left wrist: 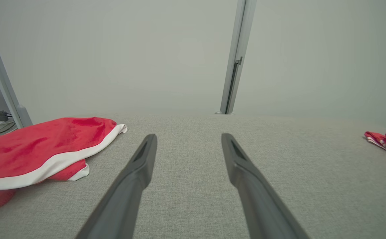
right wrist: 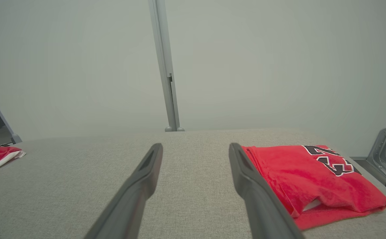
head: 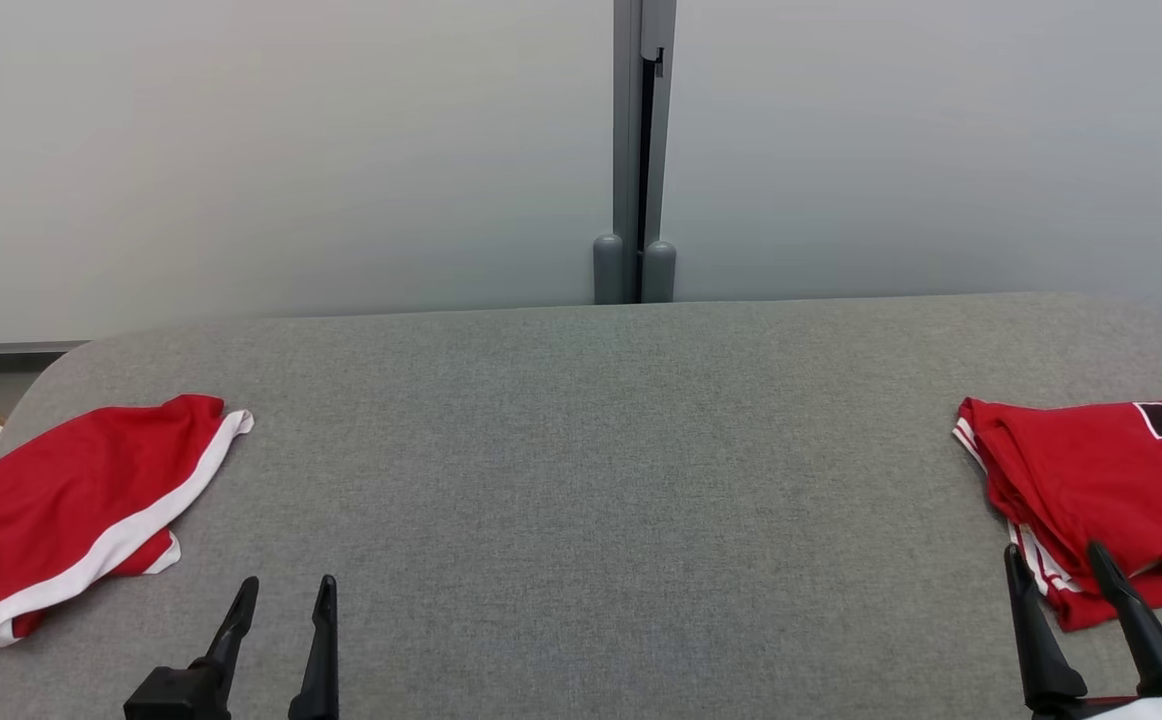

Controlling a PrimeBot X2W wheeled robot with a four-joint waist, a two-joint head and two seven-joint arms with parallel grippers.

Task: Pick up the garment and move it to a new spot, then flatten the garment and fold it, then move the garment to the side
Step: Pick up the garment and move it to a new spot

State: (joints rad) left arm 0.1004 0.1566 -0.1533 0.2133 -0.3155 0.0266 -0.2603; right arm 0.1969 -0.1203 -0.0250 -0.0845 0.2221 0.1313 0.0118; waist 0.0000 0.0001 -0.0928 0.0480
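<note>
A grey fabric table (head: pixel 581 450) carries 2 red garments, well apart, with bare cloth between them.

In the head view the red shorts (head: pixel 71 500) lie at 8 o'clock, loosely spread and rumpled. Their long axis runs from 7 o'clock to 1 o'clock. A white stripe follows the inner edge, and the white-trimmed corner points toward 1 o'clock.

The red jersey (head: pixel 1091 480) sits at 4 o'clock, folded into a flat packet with black numerals on its far right corner. Its stacked, white-trimmed edges face 9 o'clock. The frame crops its right side, so its long axis is hard to judge; it seems to run from 10 o'clock to 4 o'clock.

The left gripper (head: pixel 286 582) hovers at 7 o'clock, just right of the shorts and clear of them, its fingers spread and holding nothing. They point toward 12 o'clock.

The right gripper (head: pixel 1053 550) is at 5 o'clock, also spread wide and grasping nothing. Its right finger crosses the jersey's near left edge; whether it touches the cloth I cannot tell.

Beyond the table stand pale wall panels joined by a grey post (head: pixel 636 150) at 12 o'clock.
</note>
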